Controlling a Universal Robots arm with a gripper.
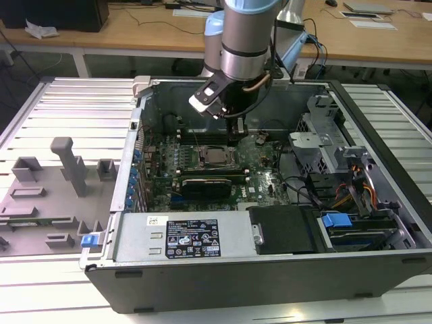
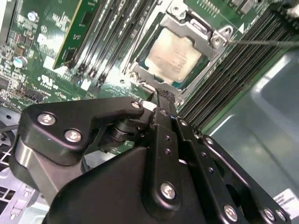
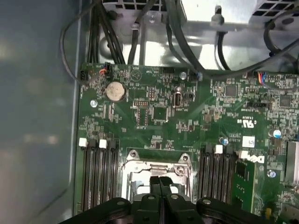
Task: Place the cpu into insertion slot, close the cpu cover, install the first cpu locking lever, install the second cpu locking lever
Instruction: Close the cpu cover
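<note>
The cpu (image 2: 169, 50), a pale silver square, lies flat in the insertion slot (image 1: 215, 157) on the green motherboard. The grey metal cpu cover (image 2: 208, 32) lies down around it, framing the chip through its window. My gripper (image 2: 161, 94) is shut, its fingertips pressed together with nothing visible between them. They sit right at the edge of the socket, low over the board. In the first wrist view the gripper (image 3: 160, 181) overlaps the cpu cover (image 3: 140, 166). In the exterior view the gripper (image 1: 240, 128) hangs just behind the socket. A thin metal lever rod (image 2: 266, 42) runs out from one socket corner.
Black memory slots (image 3: 98, 172) flank the socket on both sides. A long black card (image 1: 206, 184) lies in front of it. The case walls (image 1: 145, 115), cables and a drive cage (image 1: 324, 145) hem the board in. A grey fixture tray (image 1: 47, 196) sits at the exterior view's left.
</note>
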